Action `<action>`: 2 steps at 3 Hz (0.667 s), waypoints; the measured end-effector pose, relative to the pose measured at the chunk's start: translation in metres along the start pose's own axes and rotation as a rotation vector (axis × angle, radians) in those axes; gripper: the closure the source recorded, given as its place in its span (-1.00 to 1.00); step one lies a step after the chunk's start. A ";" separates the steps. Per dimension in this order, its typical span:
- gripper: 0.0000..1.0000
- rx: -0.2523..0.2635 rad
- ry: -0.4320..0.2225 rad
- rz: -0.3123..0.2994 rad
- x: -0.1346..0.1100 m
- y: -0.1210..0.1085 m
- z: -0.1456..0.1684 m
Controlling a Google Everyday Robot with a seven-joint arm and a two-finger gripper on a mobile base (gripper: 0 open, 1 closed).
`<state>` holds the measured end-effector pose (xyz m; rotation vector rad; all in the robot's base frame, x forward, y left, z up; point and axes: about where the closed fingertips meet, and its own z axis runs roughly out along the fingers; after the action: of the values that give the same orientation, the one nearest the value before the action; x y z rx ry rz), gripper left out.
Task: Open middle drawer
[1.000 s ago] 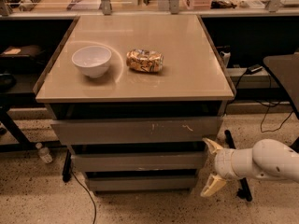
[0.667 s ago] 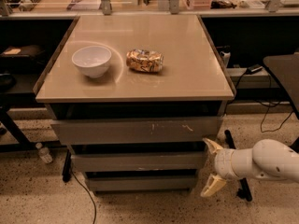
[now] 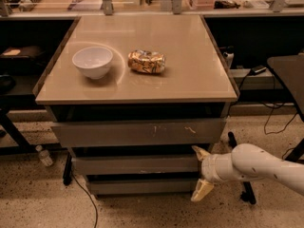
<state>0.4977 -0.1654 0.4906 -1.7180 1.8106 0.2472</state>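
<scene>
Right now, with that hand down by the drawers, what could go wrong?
The hand sits at the right end of the handleless middle drawer, fingers spread; pulling there could slip or skew it. Its lower finger hangs level with the bottom drawer, so it might catch that instead. A jolt could shake the white bowl and can on top.

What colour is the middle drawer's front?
Plain grey middle drawer, clear in the camera view; the claw is by its right end.
</scene>
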 end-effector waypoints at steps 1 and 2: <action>-1.00 -0.014 -0.002 -0.012 0.001 -0.006 0.024; -1.00 -0.007 -0.015 -0.020 0.006 -0.021 0.041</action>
<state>0.5304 -0.1509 0.4606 -1.7342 1.7830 0.2574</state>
